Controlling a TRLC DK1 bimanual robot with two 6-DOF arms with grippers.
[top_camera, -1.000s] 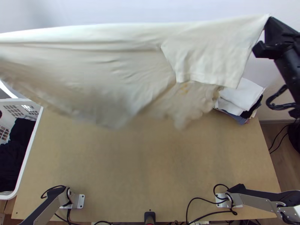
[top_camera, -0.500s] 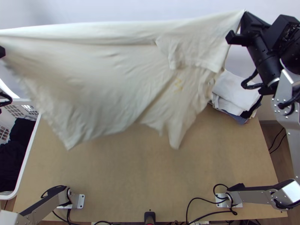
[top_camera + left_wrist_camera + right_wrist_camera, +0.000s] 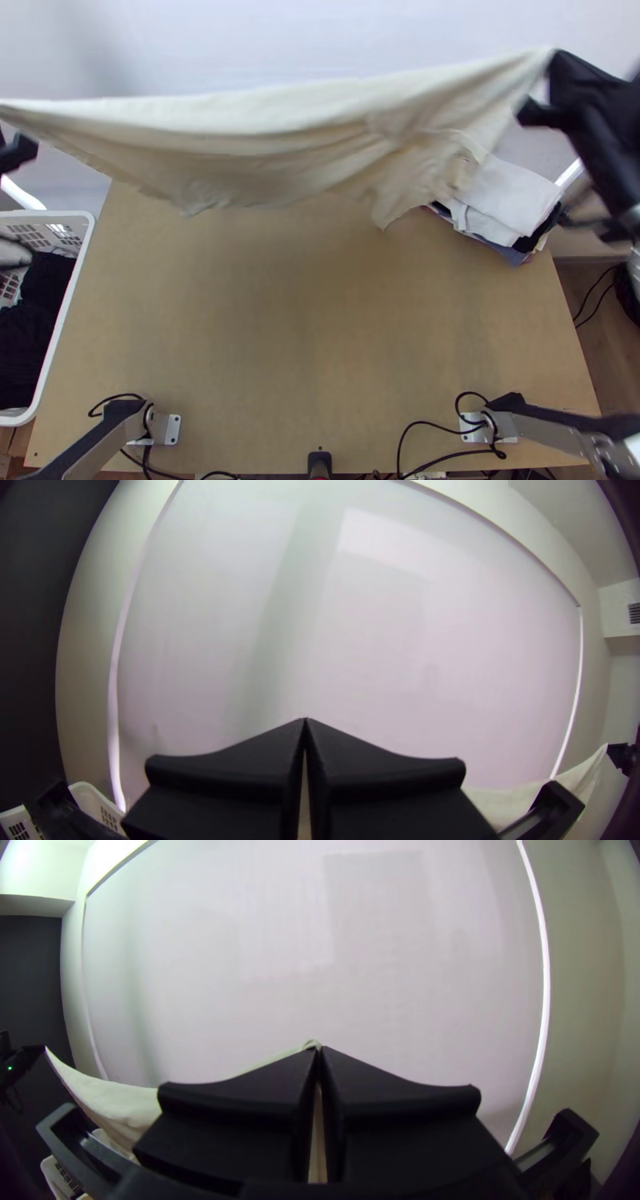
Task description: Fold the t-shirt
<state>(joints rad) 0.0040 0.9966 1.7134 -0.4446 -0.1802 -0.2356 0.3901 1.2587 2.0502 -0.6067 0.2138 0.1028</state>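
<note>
In the top view the cream t-shirt hangs stretched in the air over the table's far part, its upper edge sagging slightly and its loose lower part swung toward the far side. My left gripper is at the left edge, by one end of the shirt; my right gripper is at the upper right, at the other end. In the left wrist view my left gripper is shut, with the shirt stretching away to the other gripper. In the right wrist view my right gripper is shut on the shirt's edge.
A white basket with dark clothes stands at the table's left. A stack of folded cloths lies at the far right of the wooden table. Cables run along the near edge.
The shirt's hanging lower part has swung up and toward the far side, after dropping nearer half a second ago. The right gripper has shifted back rightward, and both grippers are lower in the picture.
</note>
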